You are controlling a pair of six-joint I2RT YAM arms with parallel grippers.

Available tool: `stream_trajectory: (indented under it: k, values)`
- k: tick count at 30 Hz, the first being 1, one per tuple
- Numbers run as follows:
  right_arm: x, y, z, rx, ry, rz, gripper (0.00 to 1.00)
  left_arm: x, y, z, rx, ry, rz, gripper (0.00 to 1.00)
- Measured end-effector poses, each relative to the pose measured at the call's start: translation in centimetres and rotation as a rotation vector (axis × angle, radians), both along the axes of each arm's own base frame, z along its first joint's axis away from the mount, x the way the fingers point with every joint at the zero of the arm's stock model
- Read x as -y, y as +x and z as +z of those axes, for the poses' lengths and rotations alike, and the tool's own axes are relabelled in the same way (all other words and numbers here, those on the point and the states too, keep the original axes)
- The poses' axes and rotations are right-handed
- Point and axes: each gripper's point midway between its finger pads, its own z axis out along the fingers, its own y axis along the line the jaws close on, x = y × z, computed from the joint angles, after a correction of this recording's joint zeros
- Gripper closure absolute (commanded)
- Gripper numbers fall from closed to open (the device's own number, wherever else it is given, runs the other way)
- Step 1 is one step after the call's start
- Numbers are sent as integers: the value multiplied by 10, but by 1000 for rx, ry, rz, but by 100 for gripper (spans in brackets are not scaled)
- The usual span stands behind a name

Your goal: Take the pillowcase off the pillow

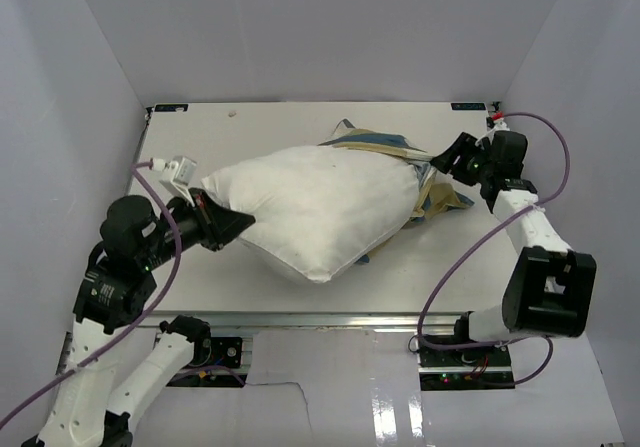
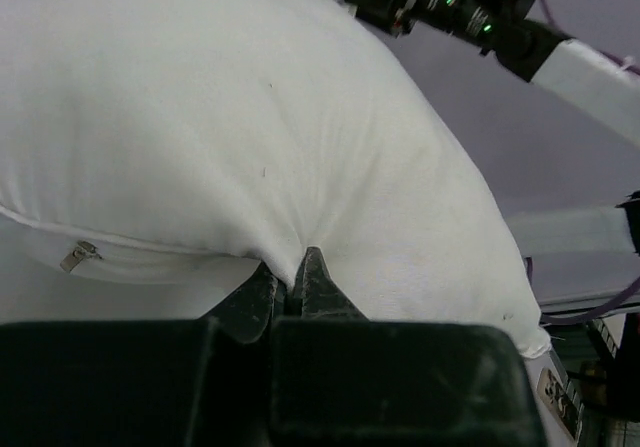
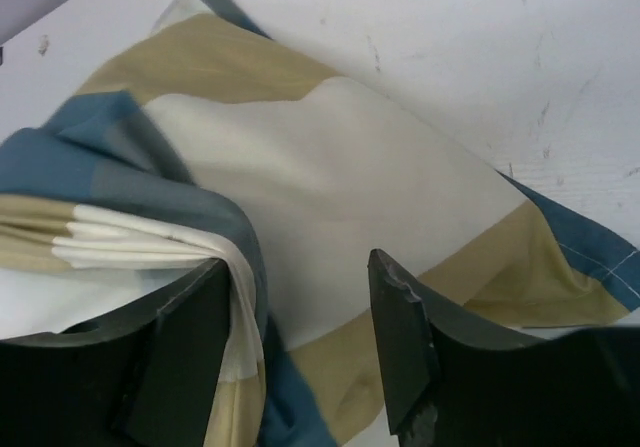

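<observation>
The plump white pillow [image 1: 320, 202] is held up by its left end over the middle of the table and fills the left wrist view [image 2: 250, 117]. The blue, tan and cream pillowcase [image 1: 425, 182] is bunched at the pillow's right end and spreads under the right wrist camera [image 3: 330, 187]. My left gripper [image 1: 238, 225] is shut on a pinch of the pillow's white fabric at its left end [image 2: 289, 282]. My right gripper [image 1: 442, 157] is open over the pillowcase [image 3: 300, 297], with a fold of the fabric lying against its left finger [image 3: 195, 337].
The white table [image 1: 250, 127] is walled by pale panels on three sides. A metal rail [image 1: 330, 319] runs along the near edge, with both arm bases below it. A small zipper pull [image 2: 78, 256] shows on the pillow's seam.
</observation>
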Motion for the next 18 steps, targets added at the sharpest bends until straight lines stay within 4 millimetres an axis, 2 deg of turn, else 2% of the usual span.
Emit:
stream_trajectory:
  k: [1, 3, 4, 8, 11, 13, 14, 16, 18]
  values:
    - [-6, -6, 14, 35, -17, 28, 31, -1, -5, -17, -4, -3, -4, 100]
    - [-24, -17, 48, 133, -62, 99, 23, 0, -12, -51, -30, -5, -20, 100]
    - [-40, -23, 67, 196, -93, 156, 17, 2, -13, -68, -50, -10, -32, 100]
    - [-110, -47, 136, 442, -161, 410, 9, 7, -16, -132, -165, -24, -49, 100]
    - [-139, -39, 163, 534, -209, 523, 6, 7, -24, -155, -194, -47, -50, 100]
    - [-156, -19, 165, 548, -247, 576, 5, 8, -31, -155, -172, -81, -67, 100]
    - [-163, -10, 160, 543, -262, 596, 5, 9, -34, -154, -159, -97, -76, 100]
    - [-175, 5, 136, 492, -294, 642, 4, 10, -41, -152, -142, -122, -95, 100]
    - [-188, 16, 102, 420, -324, 698, 4, 10, -45, -150, -135, -136, -106, 100]
